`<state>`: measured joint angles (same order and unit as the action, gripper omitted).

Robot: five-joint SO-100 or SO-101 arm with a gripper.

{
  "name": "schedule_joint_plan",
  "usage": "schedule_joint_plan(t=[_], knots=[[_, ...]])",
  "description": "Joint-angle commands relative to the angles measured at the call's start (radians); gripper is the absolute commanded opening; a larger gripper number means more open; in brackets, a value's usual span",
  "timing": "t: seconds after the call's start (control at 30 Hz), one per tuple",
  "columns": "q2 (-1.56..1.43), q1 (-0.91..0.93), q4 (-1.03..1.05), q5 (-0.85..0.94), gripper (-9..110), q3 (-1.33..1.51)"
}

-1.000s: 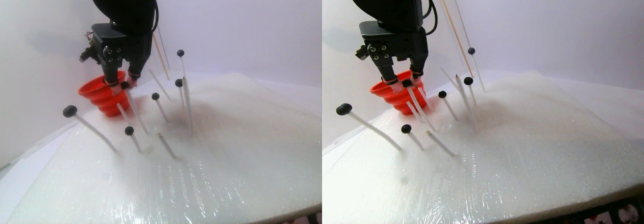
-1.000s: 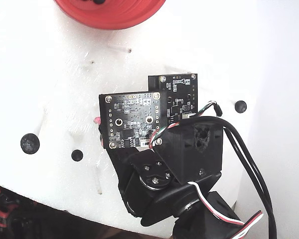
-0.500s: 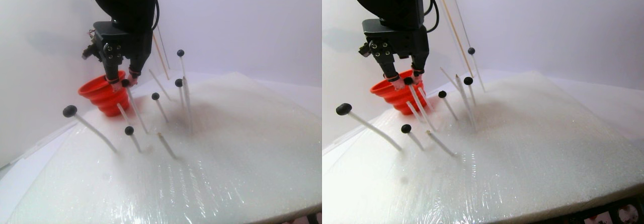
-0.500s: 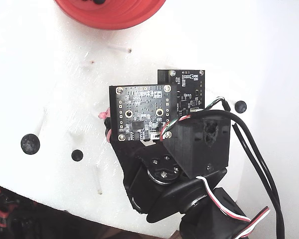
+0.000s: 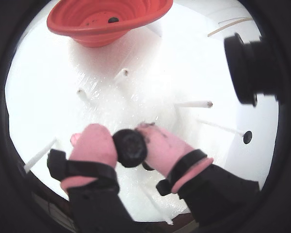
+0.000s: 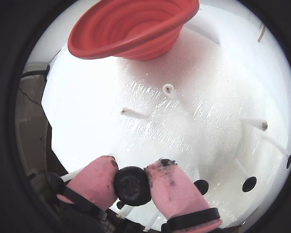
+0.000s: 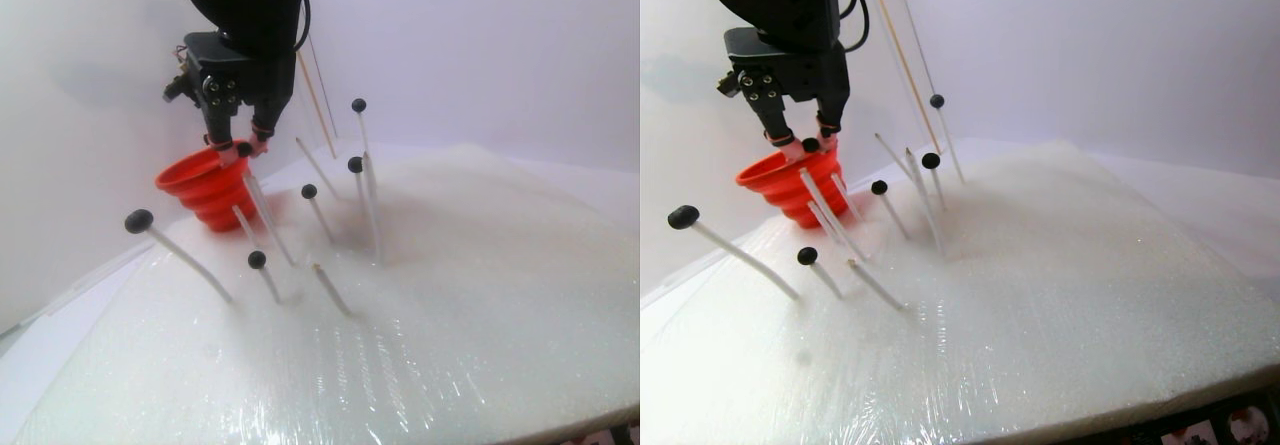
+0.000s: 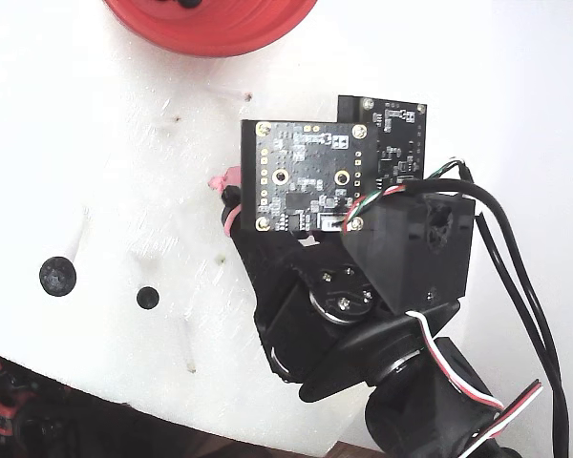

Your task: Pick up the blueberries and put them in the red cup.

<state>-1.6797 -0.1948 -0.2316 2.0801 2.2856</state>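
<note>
Wrist views show the gripper (image 5: 131, 141) pinching one blueberry (image 5: 130, 148) between pink fingertips (image 6: 172, 187), close before the red cup (image 6: 136, 29).

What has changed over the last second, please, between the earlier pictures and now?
The gripper, shut on a blueberry, has risen off the white stick that bore the berry, and the arm has shifted up-frame in the fixed view towards the red cup. The pink fingertips were already closed on the berry before. The cup, the other berries on their sticks and the foam board stayed put.
</note>
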Motion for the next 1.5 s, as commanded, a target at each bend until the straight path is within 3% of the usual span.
schedule_joint_plan(t=[0.0, 1.47], knots=[[-0.086, -0.071, 0.002, -0.012, 10, -0.072], [0.33, -0.212, -0.147, -0.04, 10, -0.492]])
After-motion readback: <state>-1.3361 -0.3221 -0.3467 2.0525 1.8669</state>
